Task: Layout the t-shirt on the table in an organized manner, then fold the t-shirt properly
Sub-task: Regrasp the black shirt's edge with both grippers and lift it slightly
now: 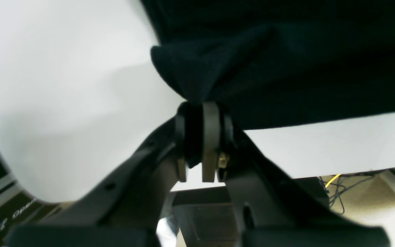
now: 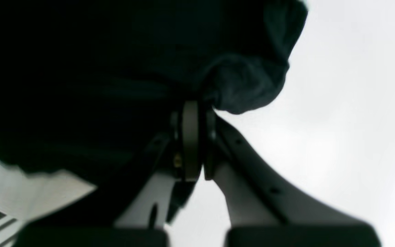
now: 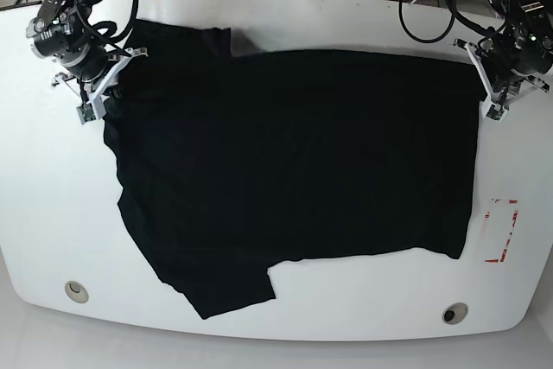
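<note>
The table (image 3: 285,334), glossy white w/ curved edges, fills most of the base view. The t-shirt (image 3: 294,179) covers most of it: black, spread wide, mostly flat, one sleeve poking toward the table's near edge, another bunched at the far edge. Red dashed rectangle (image 3: 501,231) sits just beside the shirt's edge on the base view's right; two grey grommet holes (image 3: 76,291) lie near the table's front edge, both clear of the shirt.

Left gripper (image 1: 202,103) is at the shirt's far corner on the base view's right, jaws pressed together w/ a puckered wad of black cloth pinched between them. Right gripper (image 2: 197,103) is at the opposite far corner, likewise clamped on a bunched fold.

Risks, as I judge them: both pinches look small, right at the cloth's edge, so a hard pull could slip a corner out and the shirt would sag or skew. Uneven pulls btwn arms would drag it crooked off the rectangle side. The bunched far sleeve could get trapped under the body and spoil later folds.

Hard to make out: right wrist view is very dark, so fabric detail is lost there. No white mark or print visible on the shirt. Can't tell how many layers each gripper holds.
</note>
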Tool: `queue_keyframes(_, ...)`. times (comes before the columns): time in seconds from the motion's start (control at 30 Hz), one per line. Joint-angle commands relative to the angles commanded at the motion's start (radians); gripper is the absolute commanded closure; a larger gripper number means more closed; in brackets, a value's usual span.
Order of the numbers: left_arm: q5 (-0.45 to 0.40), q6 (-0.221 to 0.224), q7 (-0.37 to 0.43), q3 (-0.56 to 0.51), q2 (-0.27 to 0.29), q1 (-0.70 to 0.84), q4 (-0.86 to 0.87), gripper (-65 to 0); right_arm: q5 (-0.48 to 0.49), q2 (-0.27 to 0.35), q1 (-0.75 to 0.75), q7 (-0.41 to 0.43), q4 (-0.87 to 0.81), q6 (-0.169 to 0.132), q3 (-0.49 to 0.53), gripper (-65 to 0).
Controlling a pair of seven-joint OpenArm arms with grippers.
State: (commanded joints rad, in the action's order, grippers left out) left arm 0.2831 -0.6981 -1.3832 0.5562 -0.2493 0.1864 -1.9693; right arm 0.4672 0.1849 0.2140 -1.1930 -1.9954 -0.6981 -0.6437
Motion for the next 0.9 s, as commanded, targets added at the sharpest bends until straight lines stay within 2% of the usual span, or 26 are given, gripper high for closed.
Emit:
queue_keyframes(0.17, -0.003, 0.000, -0.013, -0.006, -0.031, -0.057, 0.006, -4.2, -0.006, 0.018, -0.049, 0.000, 0.006, 0.000, 0.003, 0.0)
queue_keyframes(0.37, -0.005, 0.000, -0.013, -0.021, -0.032, -0.115, 0.008, -4.2, -0.008, 0.023, -0.117, 0.000, 0.023, 0.000, 0.006, 0.0)
queue_keyframes(0.57, -0.006, 0.000, -0.009, -0.066, -0.032, -0.147, 0.017, -4.2, -0.008, 0.023, -0.190, 0.000, 0.112, 0.000, 0.008, 0.0)
queue_keyframes(0.77, -0.006, 0.000, -0.006, -0.078, -0.032, -0.210, 0.103, -4.2, -0.008, 0.023, -0.256, 0.000, 0.209, 0.000, 0.008, 0.0)
queue_keyframes(0.9, -0.005, 0.000, 0.025, -0.080, -0.031, -0.259, 0.199, -4.2, -0.008, 0.023, -0.295, 0.000, 0.264, 0.000, 0.008, 0.0)
